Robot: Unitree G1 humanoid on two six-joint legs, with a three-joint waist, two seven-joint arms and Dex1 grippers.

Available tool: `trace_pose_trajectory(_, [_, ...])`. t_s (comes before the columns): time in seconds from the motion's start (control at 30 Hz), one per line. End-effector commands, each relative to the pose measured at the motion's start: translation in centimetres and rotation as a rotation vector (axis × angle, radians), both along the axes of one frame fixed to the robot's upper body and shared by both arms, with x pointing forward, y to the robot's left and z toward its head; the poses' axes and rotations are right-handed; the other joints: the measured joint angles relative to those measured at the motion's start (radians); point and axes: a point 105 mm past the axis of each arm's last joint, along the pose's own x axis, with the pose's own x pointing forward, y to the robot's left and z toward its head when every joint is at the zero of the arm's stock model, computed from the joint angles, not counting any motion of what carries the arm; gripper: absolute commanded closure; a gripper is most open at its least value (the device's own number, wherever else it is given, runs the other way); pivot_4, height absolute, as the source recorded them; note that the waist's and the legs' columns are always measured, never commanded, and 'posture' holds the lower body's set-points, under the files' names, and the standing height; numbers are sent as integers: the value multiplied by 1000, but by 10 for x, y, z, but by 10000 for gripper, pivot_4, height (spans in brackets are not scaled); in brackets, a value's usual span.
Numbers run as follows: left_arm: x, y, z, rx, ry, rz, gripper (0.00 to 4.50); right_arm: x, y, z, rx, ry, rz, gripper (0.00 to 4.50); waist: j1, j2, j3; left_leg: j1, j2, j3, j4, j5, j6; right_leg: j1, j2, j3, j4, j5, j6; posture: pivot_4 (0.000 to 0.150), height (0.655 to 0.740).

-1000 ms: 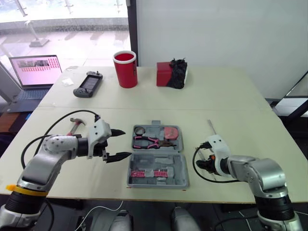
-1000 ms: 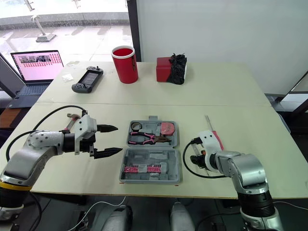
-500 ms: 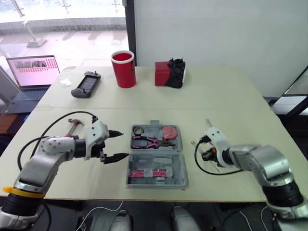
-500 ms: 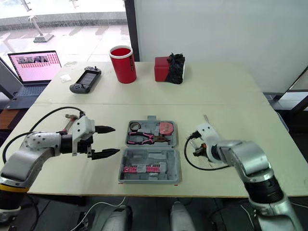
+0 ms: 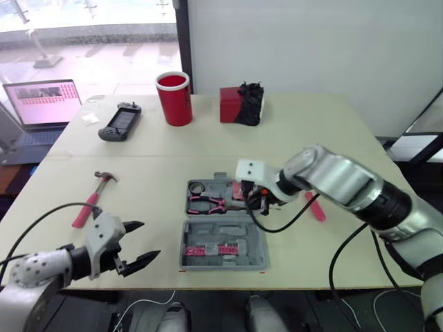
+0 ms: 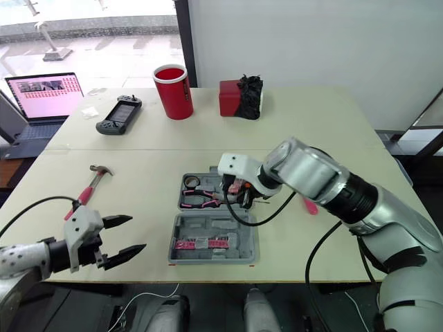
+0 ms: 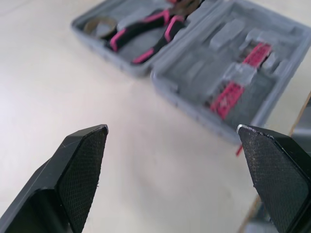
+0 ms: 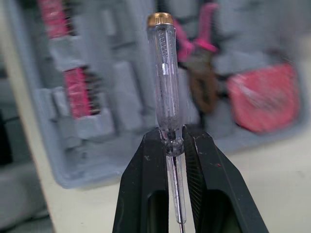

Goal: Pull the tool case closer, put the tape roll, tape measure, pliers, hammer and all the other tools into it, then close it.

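Left eye view: grey plastic tool case (image 5: 208, 234) lies open. Pink-handled hammer (image 5: 92, 198) left of case and pink-handled tool (image 5: 313, 206) right of it (both unpacked). Pink-handled pliers (image 5: 211, 203), red tape measure (image 5: 241, 188) and tape roll (image 5: 199, 187) seated inside. Right gripper (image 8: 171, 138) over case, clamped on clear-handled screwdriver (image 8: 164, 82). Left gripper (image 5: 149, 239) left of case, fingers apart.

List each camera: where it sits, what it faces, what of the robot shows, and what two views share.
Left eye view: on the head, facing forward and down over the table; both arms show.
Right eye view: beside it, same scene, both arms.
Left wrist view: left wrist, along the open left gripper toward the tool case and pliers.
Right wrist view: right wrist, along the right gripper, shut on a clear screwdriver, toward the case.
Shared: both wrist views show case and pliers.
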Motion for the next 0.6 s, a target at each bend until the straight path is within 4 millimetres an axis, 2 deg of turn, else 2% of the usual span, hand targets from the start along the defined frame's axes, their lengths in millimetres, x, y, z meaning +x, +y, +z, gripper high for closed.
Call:
trace_pose_trajectory(0.03, [-4,-1,11,-2,-67,27,0,-1,16,-3,-19,21,26,44573,0,0,0,0,0,0,0,0,0,0,0,0,0,0,0,1500,7400])
trace_pose_trajectory(0.13, [-15,3,5,-3,-55,73,0,-2,42,-16,-20,52,36,44573,-7,0,0,0,0,0,0,0,0,0,0,0,0,0,-1,1500,7400])
trace_pose_trajectory(0.37, [-25,7,-3,-5,-43,117,0,-1,75,-34,-66,35,60,44573,-3,0,0,0,0,0,0,0,0,-2,1,0,1,1,-1,1500,7400])
trace_pose_trajectory(0.6, [-23,9,-4,-4,-48,120,0,-1,82,-41,-102,-2,98,44573,-4,0,0,0,0,0,-1,0,0,-3,1,0,1,1,-1,1500,7400])
